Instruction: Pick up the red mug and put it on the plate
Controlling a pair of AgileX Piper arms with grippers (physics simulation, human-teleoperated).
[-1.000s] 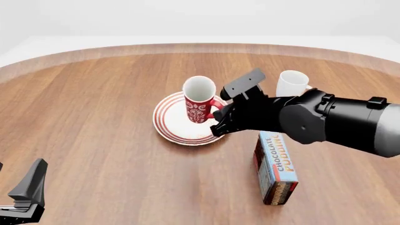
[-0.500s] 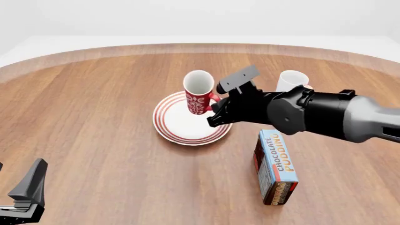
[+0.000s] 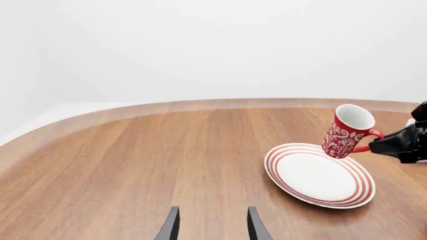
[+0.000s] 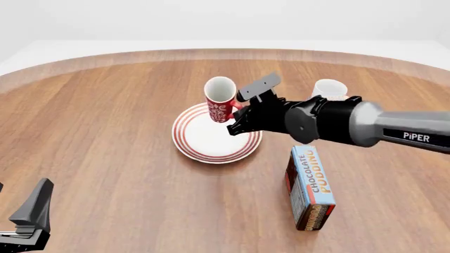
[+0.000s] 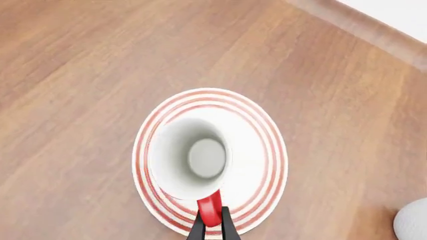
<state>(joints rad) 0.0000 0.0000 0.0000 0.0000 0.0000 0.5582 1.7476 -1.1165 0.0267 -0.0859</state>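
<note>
The red mug (image 4: 220, 101) with its white pattern is tilted over the far part of the plate (image 4: 204, 143). My right gripper (image 4: 237, 112) is shut on the mug's red handle. In the right wrist view I look down into the mug (image 5: 190, 157), with its handle pinched between my fingertips (image 5: 210, 226) and the ringed plate (image 5: 267, 145) beneath it. The left wrist view shows the mug (image 3: 347, 132) leaning at the plate's (image 3: 320, 176) far rim; I cannot tell whether they touch. My left gripper (image 3: 210, 225) stands open and empty near the table's front left.
A plain white mug (image 4: 328, 89) stands behind the right arm. A chocolate pudding box (image 4: 309, 187) stands upright to the front right of the plate. The wooden table's curved far edge (image 4: 225, 52) runs behind everything.
The right arm has reached farther forward, carrying the red mug from the plate's middle toward its far rim and tilting it. The left gripper has stayed still.
</note>
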